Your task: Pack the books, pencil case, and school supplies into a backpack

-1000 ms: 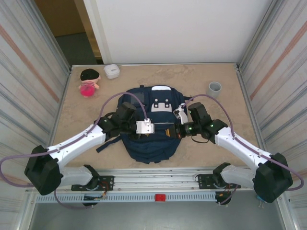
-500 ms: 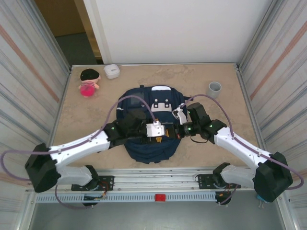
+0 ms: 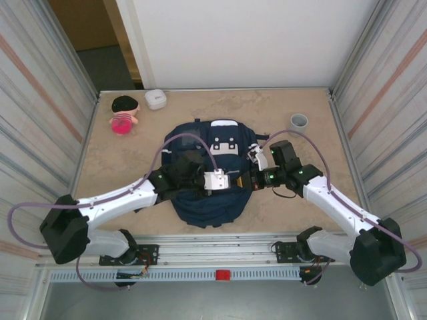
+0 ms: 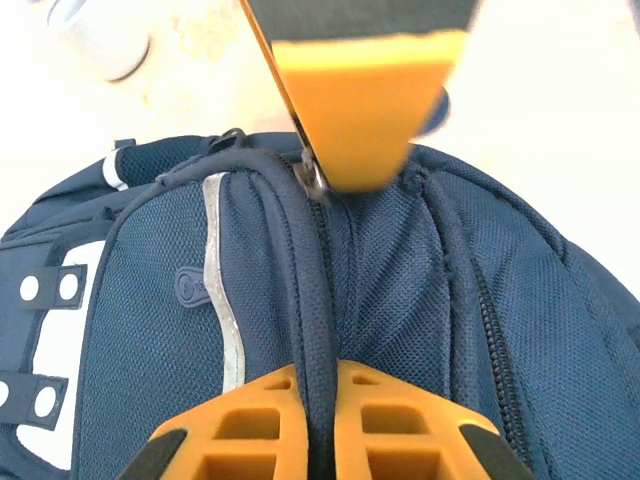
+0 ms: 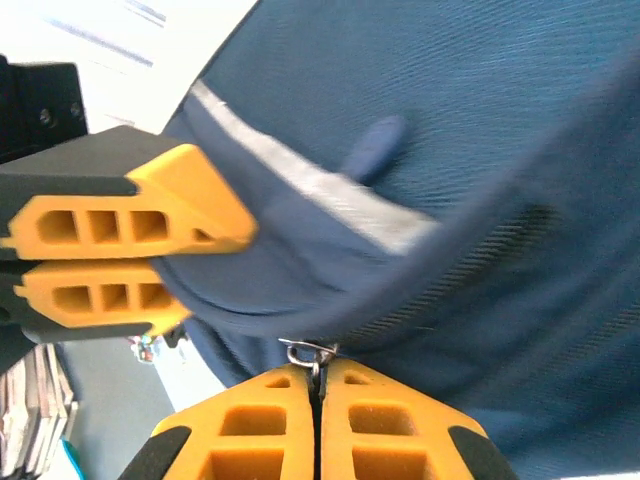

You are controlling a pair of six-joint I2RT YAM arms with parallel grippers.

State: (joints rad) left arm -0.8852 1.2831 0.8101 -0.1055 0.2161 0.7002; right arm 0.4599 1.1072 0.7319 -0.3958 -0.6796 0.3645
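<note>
Centrally on the bench [image 3: 120,173] lies 1 backpack [image 3: 208,205], with 1 cup [image 3: 299,121], 1 white box [image 3: 155,99] and 1 doll [image 3: 123,113] near the far edge. 2 arms reach inward, low over it, their tips meeting at its middle. The left end effector [image 4: 320,405] is pinched tight on a ridge of backpack fabric. The right end effector [image 5: 317,385] is clamped on 1 zipper pull [image 5: 305,352].
</note>
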